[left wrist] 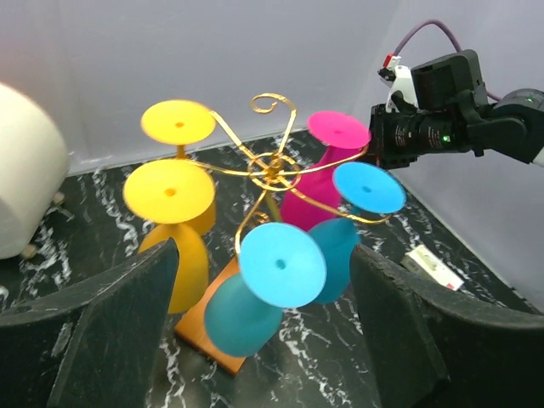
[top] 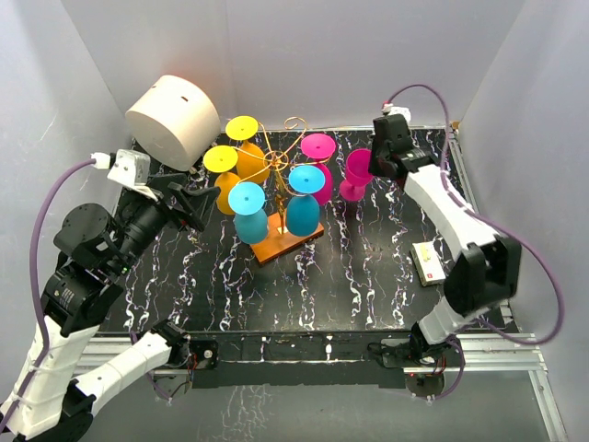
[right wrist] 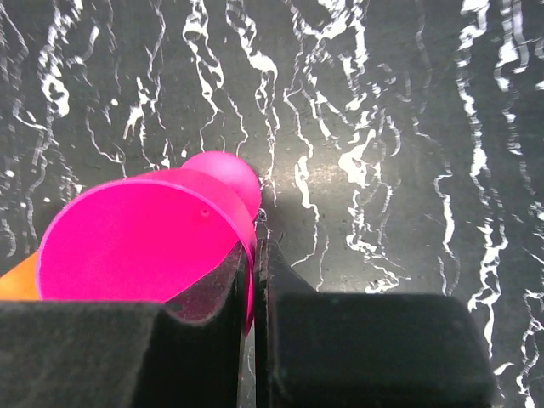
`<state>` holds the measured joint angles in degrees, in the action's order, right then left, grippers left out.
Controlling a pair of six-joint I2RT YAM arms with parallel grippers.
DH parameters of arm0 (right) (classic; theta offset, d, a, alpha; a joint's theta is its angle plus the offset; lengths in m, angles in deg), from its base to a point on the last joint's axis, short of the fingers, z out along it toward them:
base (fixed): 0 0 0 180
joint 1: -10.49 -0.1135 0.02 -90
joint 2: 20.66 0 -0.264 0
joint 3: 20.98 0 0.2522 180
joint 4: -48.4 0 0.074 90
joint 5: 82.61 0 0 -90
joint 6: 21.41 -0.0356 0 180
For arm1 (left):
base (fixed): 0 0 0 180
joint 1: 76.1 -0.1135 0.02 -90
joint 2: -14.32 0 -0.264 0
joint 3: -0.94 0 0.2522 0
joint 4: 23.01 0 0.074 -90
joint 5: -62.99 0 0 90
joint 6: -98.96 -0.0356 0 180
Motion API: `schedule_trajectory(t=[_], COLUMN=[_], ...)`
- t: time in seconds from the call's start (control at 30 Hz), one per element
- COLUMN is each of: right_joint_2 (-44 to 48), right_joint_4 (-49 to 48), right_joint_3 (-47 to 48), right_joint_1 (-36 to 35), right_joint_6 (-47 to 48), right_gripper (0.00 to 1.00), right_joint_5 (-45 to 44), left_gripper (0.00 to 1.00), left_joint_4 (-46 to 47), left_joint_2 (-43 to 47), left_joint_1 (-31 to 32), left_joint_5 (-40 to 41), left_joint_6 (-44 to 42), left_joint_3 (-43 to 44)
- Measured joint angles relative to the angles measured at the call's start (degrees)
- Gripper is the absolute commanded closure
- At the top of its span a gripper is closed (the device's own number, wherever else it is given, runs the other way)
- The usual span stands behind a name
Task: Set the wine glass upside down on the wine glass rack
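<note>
A magenta wine glass (right wrist: 144,238) is held upright off the table just beside the wine glass rack (left wrist: 274,170), on the rack's right-arm side. The right gripper (right wrist: 253,255) is clenched on the glass rim, one finger inside the bowl and one outside. The left gripper (top: 195,207) hangs released on the rack's opposite side, holding nothing.

The pinch takes only a thin edge of smooth, glossy, plastic-looking wall, so the glass may swivel or slip once turned over. Five glasses, yellow, cyan and magenta, already hang foot-up and close together. A swinging bowl could knock them or tip the light stand.

The rack is thin gold wire with curled scrolls on a flat orange-brown wooden base. One scroll at its far side looks free. The black table (top: 368,276) near the rack has white marbling.
</note>
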<state>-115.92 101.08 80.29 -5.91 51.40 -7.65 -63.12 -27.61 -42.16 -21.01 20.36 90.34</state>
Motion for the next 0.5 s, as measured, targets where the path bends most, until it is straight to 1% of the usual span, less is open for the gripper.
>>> schedule_trajectory(t=[0.13,0.2,0.37,0.5], right_joint_2=[12.1,18.5,32.7,41.7], right_joint_4=[-3.1,-4.8,-7.6,-9.5], right_joint_3=[-5.9,-8.7,-15.3,-19.2], right_joint_1=[0.0,0.0,0.0,0.0], right_joint_6=[-1.2,-2.3,-5.4,-7.9], right_gripper=[1.00,1.00,1.00,1.00], right_joint_5=[-3.6,-4.8,-6.1,-5.9], left_gripper=[0.06,0.02,0.01,0.01], left_joint_4=[3.6,5.0,10.7,16.8], left_joint_2=[0.0,0.0,-0.8,-2.7], left_joint_1=[0.0,0.0,0.0,0.0], left_joint_5=[-4.7,-6.8,-13.7,-19.3], left_joint_6=[-1.1,-1.6,-0.8,1.4], left_joint_3=[0.0,0.0,-0.6,-1.4])
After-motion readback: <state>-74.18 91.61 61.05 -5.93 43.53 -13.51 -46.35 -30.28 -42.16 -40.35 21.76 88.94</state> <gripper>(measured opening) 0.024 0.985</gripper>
